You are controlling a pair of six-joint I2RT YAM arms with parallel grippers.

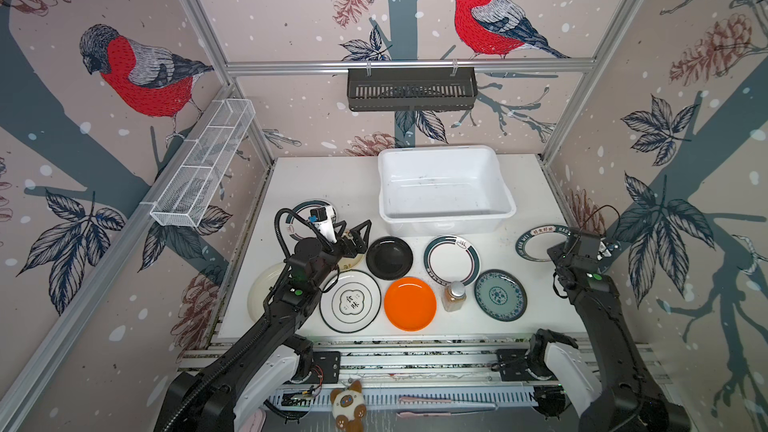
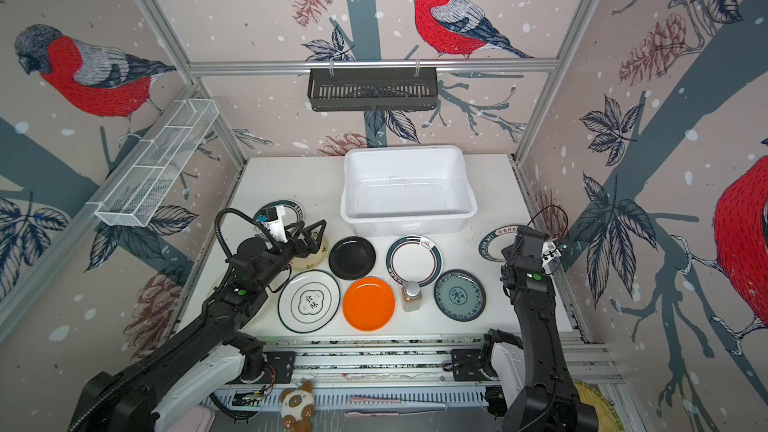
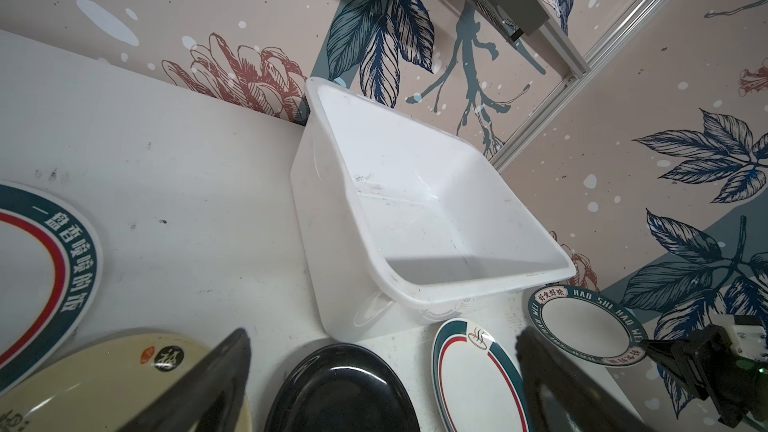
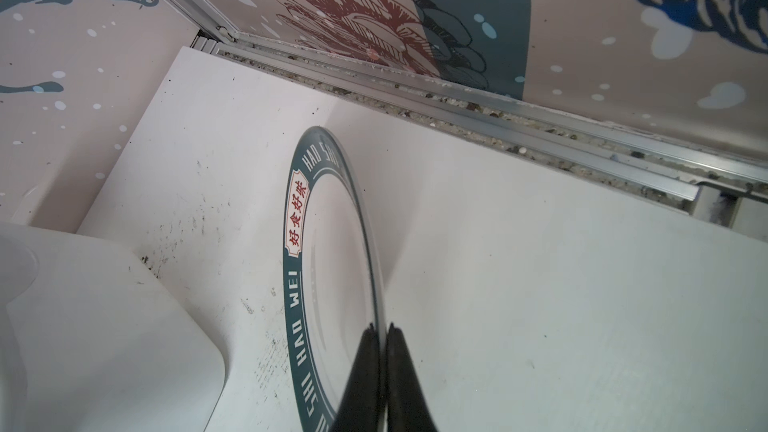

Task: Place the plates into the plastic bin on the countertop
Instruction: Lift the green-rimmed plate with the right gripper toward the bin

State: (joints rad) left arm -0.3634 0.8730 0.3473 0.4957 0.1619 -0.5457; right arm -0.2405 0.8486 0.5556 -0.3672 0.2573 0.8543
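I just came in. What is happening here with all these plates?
The plates are to go into the plastic bin, which holds nothing yet. The right gripper is shut on the rim of the HAO SHI HAO WEI plate. The left gripper is open above the cream plate. The rest, like the orange plate, lie on the countertop.

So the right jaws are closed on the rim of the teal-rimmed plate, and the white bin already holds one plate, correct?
The white bin holds no plate yet, as both top views show. The right jaws are closed on the rim of the teal-rimmed plate.
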